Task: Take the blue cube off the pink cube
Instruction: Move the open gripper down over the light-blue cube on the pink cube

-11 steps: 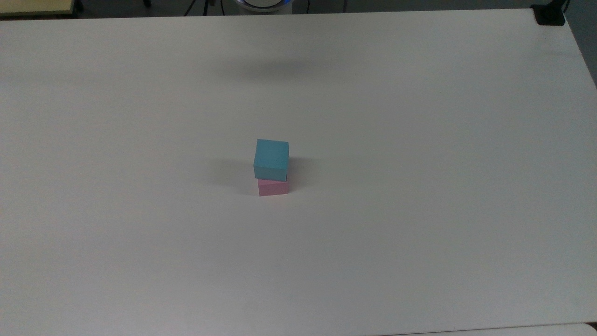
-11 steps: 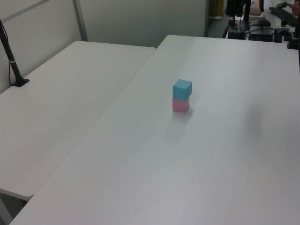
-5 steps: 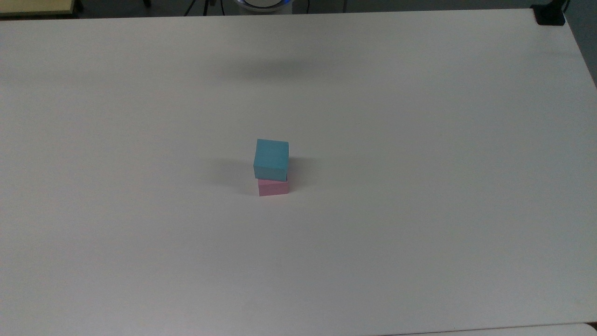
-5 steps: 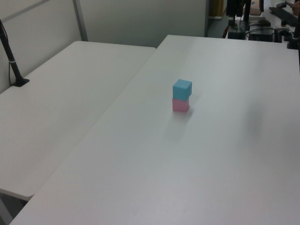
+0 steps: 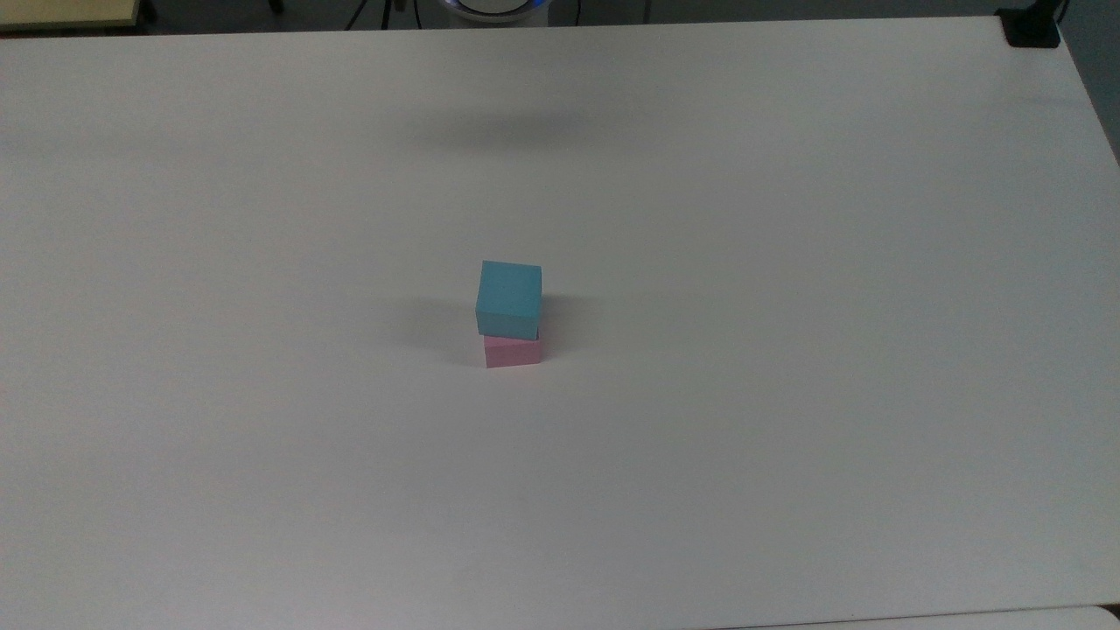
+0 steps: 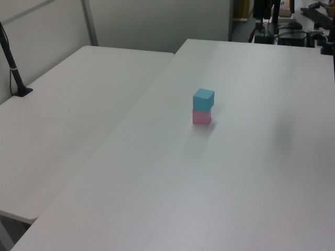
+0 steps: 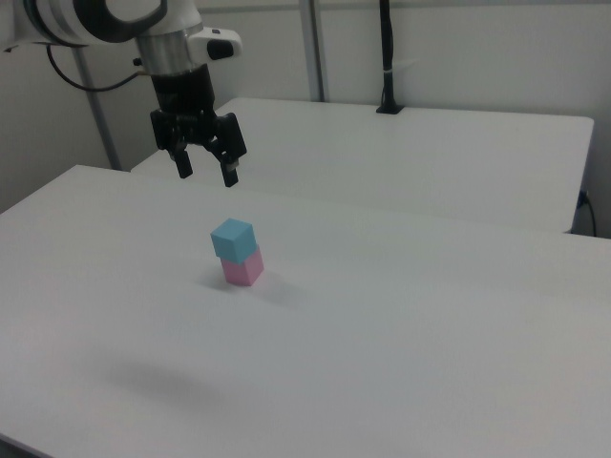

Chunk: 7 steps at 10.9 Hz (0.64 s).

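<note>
In the right view, the jaws are seen spread wide with nothing between them, the two dark fingers (image 7: 180, 163) pointing down and splayed apart. The gripper (image 7: 204, 176) hangs in the air above the table (image 7: 401, 353), higher than the stacked cubes and offset toward the right view's upper left from them; no contact with either cube is made. Above the gripper, the black wrist and the white arm (image 7: 115, 21) are seen reaching in from the right view's upper left corner.

The blue cube (image 7: 233, 239) is seen resting directly on top of the pink cube (image 7: 242, 268), near the middle of the white table. In the top view, the blue cube (image 5: 509, 297) is set slightly askew on the pink cube (image 5: 513, 351), so that a strip of the pink face is shown below it. In the left view, the blue cube (image 6: 203, 99) is likewise stacked upright on the pink cube (image 6: 201, 117).

Nothing is placed on the table around the stack, and the space between the gripper and the cubes is open. A soft shadow (image 5: 516, 131) is cast on the table toward the top view's upper edge. A second white table (image 6: 68, 120) is joined alongside, on the left view's left, and a black post (image 6: 13, 65) is clamped at its far edge. In the right view, a black post (image 7: 387, 57) is also seen standing at the back of the adjoining table (image 7: 430, 153).
</note>
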Tool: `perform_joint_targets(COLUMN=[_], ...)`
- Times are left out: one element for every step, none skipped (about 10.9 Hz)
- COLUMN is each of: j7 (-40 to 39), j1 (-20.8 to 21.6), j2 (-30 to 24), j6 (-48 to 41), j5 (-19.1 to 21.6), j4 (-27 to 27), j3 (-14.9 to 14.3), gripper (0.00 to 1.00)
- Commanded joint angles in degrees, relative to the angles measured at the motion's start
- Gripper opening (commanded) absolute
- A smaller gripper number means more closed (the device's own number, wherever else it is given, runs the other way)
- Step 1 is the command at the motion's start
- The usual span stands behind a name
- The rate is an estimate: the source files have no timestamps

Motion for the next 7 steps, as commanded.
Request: perform_joint_targets(j7=[-12.55,-13.36,-12.59,-11.36,-10.39,-8.55,-5.4], j1=[0.28,0.28,0.28,0.2,0.2,0.28,1.59], j2=[0.84,2.59,4.79,6.03,7.69,9.54,11.56], j6=[0.95,1.3,2.87,6.63,10.06,12.97,14.47], j5=[1.03,1.21,1.29,2.08,3.13,4.79,5.77], j4=[-1.97,-1.88,-1.71,-2.14,-3.19,-3.2,-3.02], j3=[0.08,0.26,1.3,2.27,2.37,2.46,2.63], gripper=[1.0,1.0,1.0,1.0,1.0,1.0,1.0])
